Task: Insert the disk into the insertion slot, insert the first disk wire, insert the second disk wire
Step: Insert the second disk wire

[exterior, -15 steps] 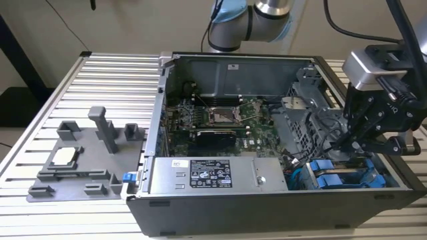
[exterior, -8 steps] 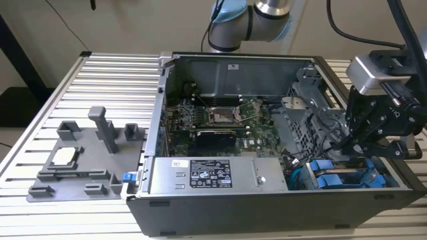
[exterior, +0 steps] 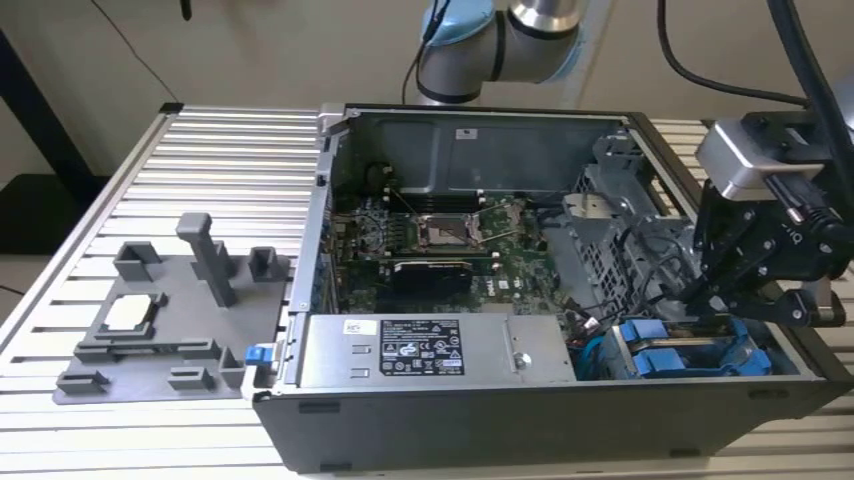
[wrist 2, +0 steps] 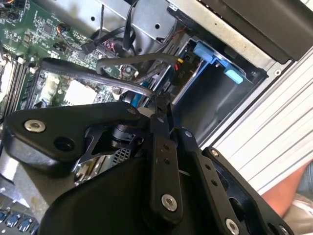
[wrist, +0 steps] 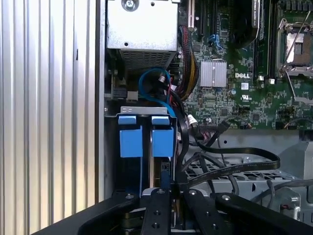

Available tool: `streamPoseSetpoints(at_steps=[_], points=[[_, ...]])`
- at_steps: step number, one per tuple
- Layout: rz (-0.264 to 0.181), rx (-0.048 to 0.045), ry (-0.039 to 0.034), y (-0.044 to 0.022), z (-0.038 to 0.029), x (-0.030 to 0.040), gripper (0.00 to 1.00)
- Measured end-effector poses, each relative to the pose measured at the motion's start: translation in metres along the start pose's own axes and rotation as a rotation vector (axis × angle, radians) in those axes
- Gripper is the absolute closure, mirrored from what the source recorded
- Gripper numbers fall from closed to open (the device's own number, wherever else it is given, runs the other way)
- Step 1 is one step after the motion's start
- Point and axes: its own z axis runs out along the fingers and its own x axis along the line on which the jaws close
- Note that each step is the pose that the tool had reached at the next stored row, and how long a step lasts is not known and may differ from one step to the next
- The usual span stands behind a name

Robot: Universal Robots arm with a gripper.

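Observation:
Two blue carrier fronts point(wrist: 130, 139) point(wrist: 163, 139) sit side by side in the drive bay point(exterior: 667, 352) at the case's front corner, on the exterior view's right. Both look alike, so I cannot tell which holds the disk. My black gripper point(exterior: 707, 305) hangs just above the bay's inner end, in line with the carrier nearer the motherboard. In both wrist views its fingers point(wrist: 157, 205) are pressed together, gripper point(wrist: 165, 188) point(wrist 2: 160, 104) pinching the end of a flat black disk wire point(wrist: 234, 169) point(wrist 2: 122, 81). The wire loops back over the grey drive cage.
The open computer case point(exterior: 320, 300) lies on a slatted aluminium table point(exterior: 214, 160). Loose black and blue cables point(wrist: 161, 83) crowd the gap beside the bay. A grey fixture point(exterior: 174, 320) stands at the exterior view's left. A person's arm point(wrist 2: 288, 196) is by the table edge.

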Motion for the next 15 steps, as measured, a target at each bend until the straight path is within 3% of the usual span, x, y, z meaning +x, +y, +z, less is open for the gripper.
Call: streamPoseSetpoints(at_steps=[15], points=[[0.003,0.0003,0.0000,-0.0009,0.0072,0.0008,0.84]])
